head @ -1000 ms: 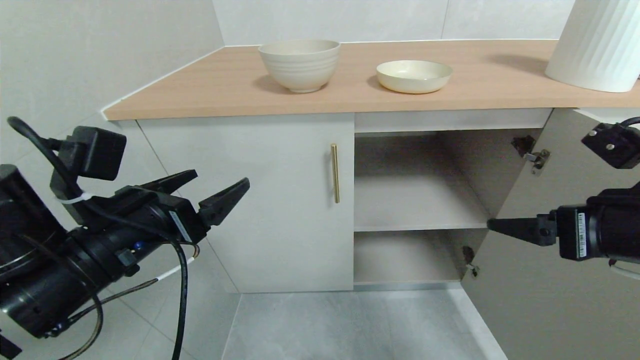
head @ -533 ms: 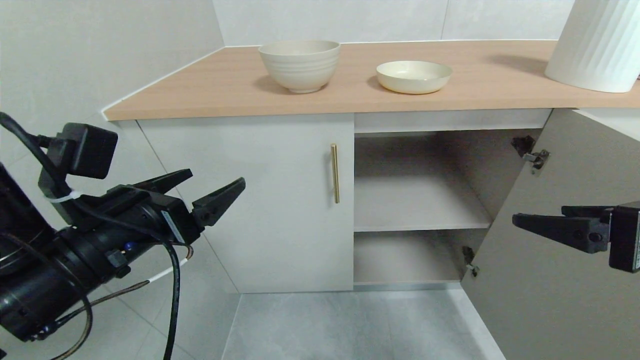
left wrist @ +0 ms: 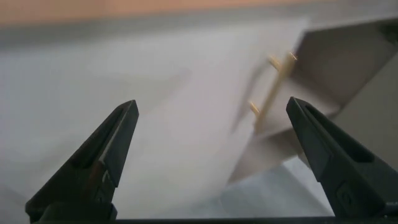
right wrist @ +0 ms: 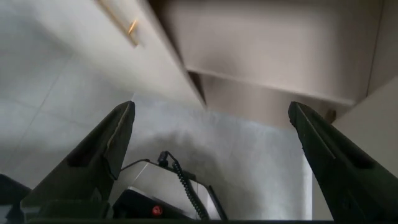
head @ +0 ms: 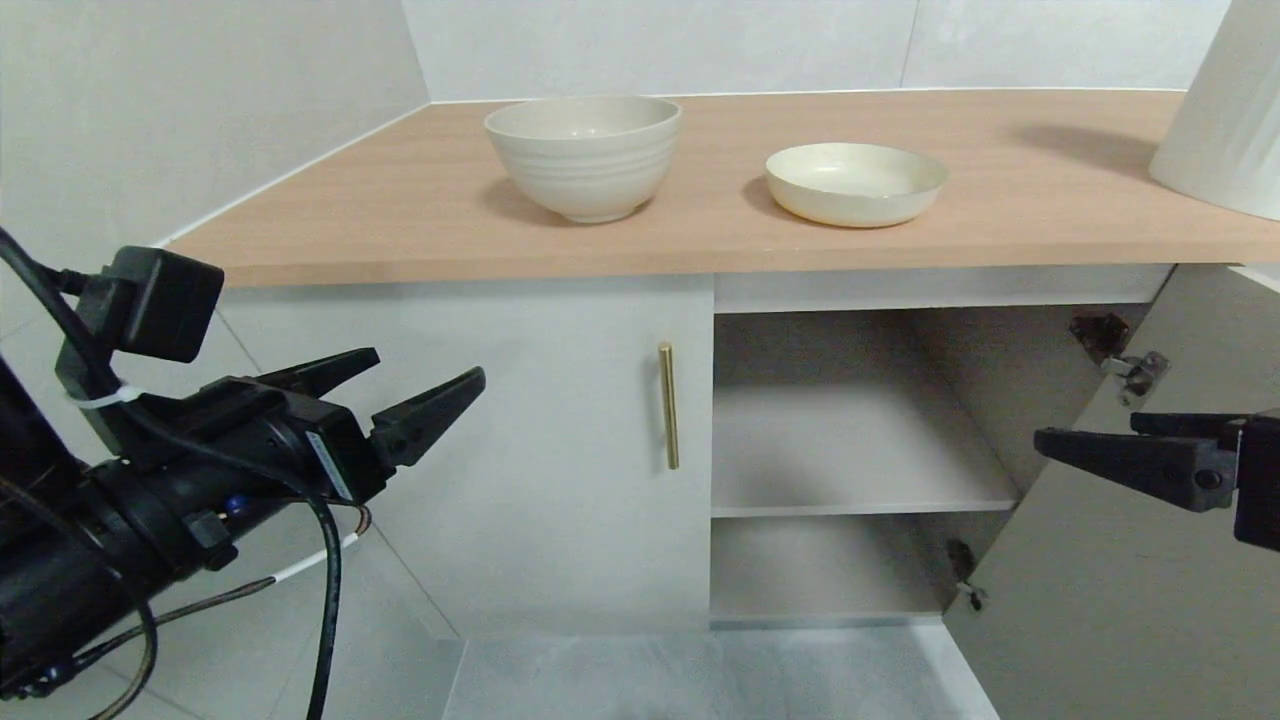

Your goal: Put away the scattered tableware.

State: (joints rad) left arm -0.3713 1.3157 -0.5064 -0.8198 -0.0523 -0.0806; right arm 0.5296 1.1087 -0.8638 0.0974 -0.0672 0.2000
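Two cream pieces stand on the wooden countertop [head: 400, 220]: a deep ribbed bowl [head: 583, 155] toward the left and a shallow dish [head: 856, 183] to its right. My left gripper [head: 428, 365] hangs below counter height in front of the closed cabinet door, open and holding nothing. In the left wrist view, that gripper [left wrist: 211, 106] has its fingers spread wide toward the door. At the right edge, my right gripper [head: 1085, 432] sits by the open cabinet door, open and empty. The right wrist view has this gripper [right wrist: 211, 109] facing the floor and the cabinet's lower part.
The cabinet's right half stands open, showing a bare shelf [head: 850, 470] and a lower compartment. Its door [head: 1120, 600] swings out at the right. The left door carries a gold handle [head: 668, 405]. A tall white ribbed container [head: 1220, 120] stands at the counter's right.
The head camera has shifted, so the counter now sits lower and larger in view. My right gripper drew back to the right, away from the cabinet opening. The left gripper drifted slightly left.
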